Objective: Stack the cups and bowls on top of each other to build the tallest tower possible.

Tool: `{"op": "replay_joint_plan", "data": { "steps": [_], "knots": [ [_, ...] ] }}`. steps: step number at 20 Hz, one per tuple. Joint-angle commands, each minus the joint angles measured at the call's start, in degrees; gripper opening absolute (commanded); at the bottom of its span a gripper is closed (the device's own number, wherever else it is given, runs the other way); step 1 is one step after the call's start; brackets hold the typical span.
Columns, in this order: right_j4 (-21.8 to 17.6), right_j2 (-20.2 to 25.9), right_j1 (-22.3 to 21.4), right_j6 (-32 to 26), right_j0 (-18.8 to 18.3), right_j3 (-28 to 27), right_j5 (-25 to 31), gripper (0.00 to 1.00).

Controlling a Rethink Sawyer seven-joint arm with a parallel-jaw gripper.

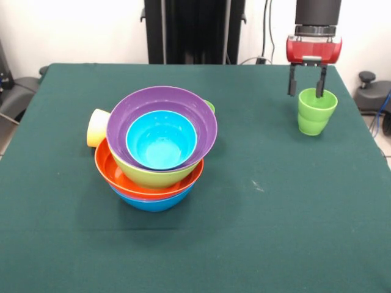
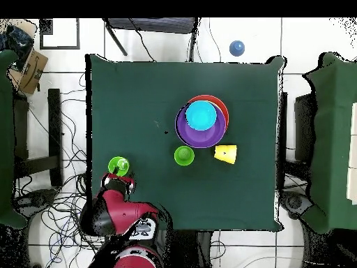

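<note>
Straddling the light green cup's [image 1: 317, 111] rim, claw [image 1: 307, 93] apart, fingers unclosed.

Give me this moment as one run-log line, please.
gripper: open, straddling green cup rim | tower: five bowls nested | yellow cup: on side beside tower

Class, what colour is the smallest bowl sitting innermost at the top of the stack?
Cyan: the smallest bowl sits inside the purple bowl, clearest in the front view.
</note>
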Motion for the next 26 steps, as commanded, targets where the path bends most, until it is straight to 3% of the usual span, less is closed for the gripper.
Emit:
{"op": "replay_joint_plan", "data": {
  "steps": [1, 13, 14, 18, 26],
  "knots": [
    [1.2, 5.1, 4.5, 11.7, -1.3, -4.9, -2.5, 1.00],
    [0.8, 4.5, 6.3, 10.4, -0.8, -6.4, -3.3, 1.00],
    [0.0, 5.1, 6.4, 10.7, -1.4, -6.4, -3.6, 0.00],
    [1.3, 3.6, 5.7, 10.3, -0.1, -6.1, -3.3, 0.00],
    [0.1, 4.6, 4.0, 11.0, -1.6, -4.3, -2.9, 0.00]
  ]
}}
